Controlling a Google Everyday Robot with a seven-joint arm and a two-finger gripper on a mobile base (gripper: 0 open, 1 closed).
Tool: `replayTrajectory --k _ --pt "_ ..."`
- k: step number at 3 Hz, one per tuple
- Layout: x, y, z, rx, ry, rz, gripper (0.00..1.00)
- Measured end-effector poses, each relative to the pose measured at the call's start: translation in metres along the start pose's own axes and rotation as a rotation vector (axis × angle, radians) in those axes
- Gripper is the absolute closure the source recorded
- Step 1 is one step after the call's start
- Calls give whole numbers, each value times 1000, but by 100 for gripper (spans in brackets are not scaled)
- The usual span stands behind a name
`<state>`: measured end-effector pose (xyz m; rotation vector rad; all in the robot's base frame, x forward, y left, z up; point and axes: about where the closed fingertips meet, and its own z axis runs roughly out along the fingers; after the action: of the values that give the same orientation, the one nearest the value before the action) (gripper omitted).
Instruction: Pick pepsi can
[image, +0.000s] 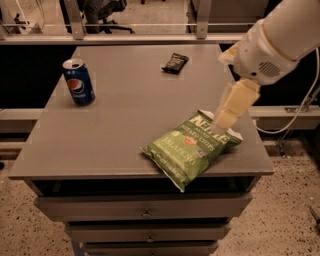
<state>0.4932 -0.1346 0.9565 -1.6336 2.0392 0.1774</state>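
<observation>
The pepsi can (78, 81) is blue with a silver top and a round red-white-blue logo. It stands upright near the far left corner of the grey table (125, 107). My gripper (231, 106) hangs from the white arm at the right side of the table, just above the top right corner of the green chip bag (192, 147). It is far to the right of the can and holds nothing that I can see.
A small dark snack wrapper (175, 62) lies at the far middle of the table. Drawers (145, 214) sit under the table's front edge. A rail with metal posts (202, 20) runs behind the table. A cable (300, 107) hangs at the right.
</observation>
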Motion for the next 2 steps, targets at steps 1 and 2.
replayTrajectory --k 1,2 --pt "-62 -15 46 -18 -184 5 0" --pt "-137 -17 76 -20 -369 8 0"
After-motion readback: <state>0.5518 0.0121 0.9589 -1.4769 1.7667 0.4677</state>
